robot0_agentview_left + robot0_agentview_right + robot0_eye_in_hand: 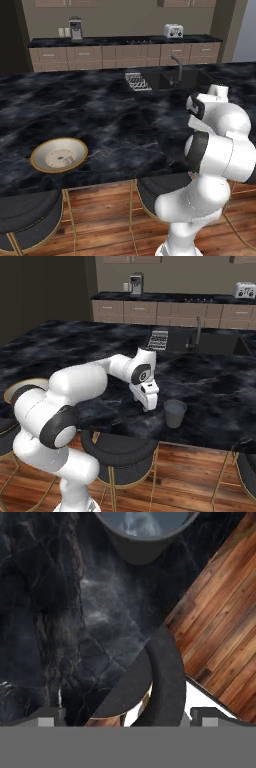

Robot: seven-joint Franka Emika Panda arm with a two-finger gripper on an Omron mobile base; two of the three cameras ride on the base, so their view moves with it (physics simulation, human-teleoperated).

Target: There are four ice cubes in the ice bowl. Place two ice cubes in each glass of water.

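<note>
Fingers (148, 407) spread, empty, just beside glass (175, 413) on counter (220, 386).
Between drops, probably; next calls for reaching to bowl (59, 154), far from glass, for another cube (67, 160).

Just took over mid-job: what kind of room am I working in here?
A home kitchen, by the look of it: a black marble island counter with an inset sink, a toaster and coffee machine on the back counter.
</note>
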